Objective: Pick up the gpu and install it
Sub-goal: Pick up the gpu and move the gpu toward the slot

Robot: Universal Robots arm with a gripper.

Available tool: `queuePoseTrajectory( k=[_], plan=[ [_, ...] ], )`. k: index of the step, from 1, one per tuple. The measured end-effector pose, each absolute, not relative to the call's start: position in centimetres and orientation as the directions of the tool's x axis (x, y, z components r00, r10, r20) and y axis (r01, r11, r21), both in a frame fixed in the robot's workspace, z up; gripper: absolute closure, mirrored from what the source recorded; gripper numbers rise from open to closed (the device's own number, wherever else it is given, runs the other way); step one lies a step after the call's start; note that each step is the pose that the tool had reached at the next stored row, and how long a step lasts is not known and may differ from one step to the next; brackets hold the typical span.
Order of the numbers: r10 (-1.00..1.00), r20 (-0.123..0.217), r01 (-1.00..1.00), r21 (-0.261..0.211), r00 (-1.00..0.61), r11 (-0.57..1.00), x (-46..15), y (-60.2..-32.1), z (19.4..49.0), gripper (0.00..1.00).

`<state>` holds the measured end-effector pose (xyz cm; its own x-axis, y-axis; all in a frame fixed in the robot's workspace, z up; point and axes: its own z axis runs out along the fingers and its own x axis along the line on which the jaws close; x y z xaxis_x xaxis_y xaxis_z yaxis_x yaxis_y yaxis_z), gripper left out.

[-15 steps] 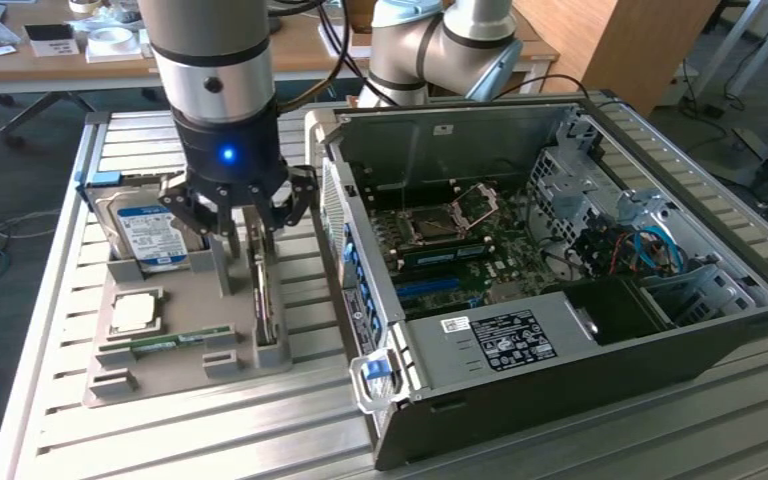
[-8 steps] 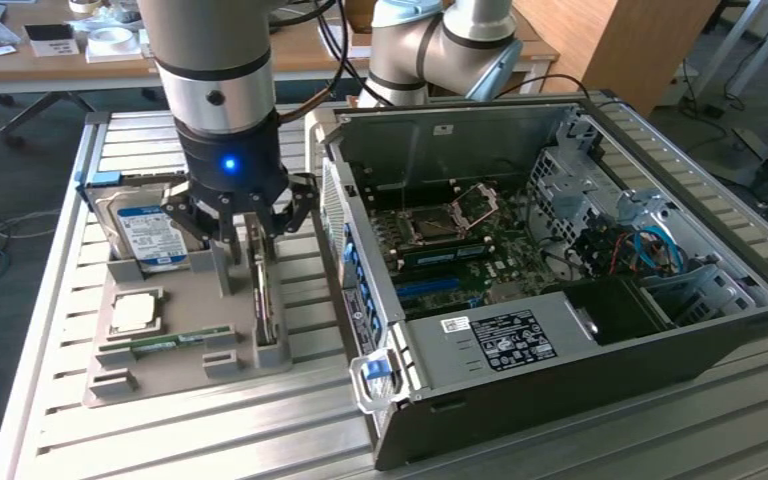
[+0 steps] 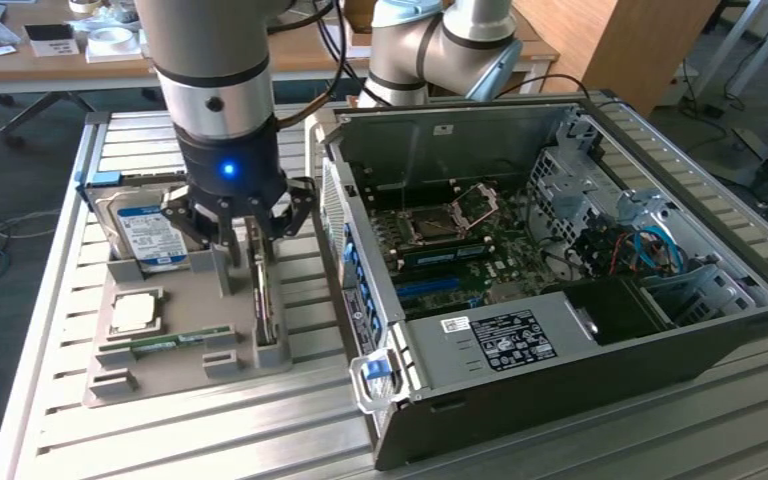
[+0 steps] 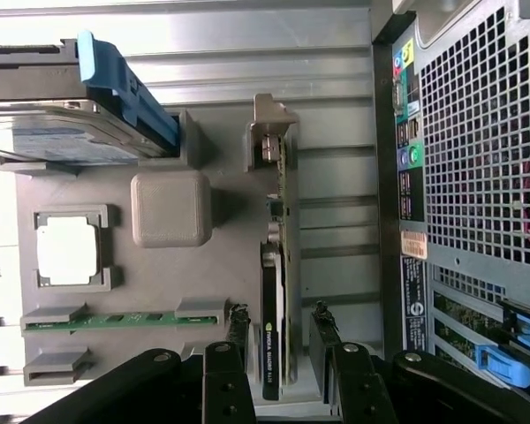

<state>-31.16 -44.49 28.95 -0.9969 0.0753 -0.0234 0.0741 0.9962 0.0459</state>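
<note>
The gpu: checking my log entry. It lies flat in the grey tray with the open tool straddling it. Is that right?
Not quite. The gpu does not lie flat: it stands on edge in the grey tray, as the wrist view shows. The rest holds: the open tool straddles it.

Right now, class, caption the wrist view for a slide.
Gripper, jaws open, straddling the gpu standing on edge in a grey tray beside the computer case.
</note>
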Motion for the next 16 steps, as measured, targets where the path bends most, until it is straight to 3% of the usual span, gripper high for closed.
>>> queuePoseTrajectory(
  k=[16],
  plan=[
    [0.075, -0.023, 0.074, 0.046, -0.997, 0.996, -31.1, -44.5, 27.0, 0.58]
  ],
)
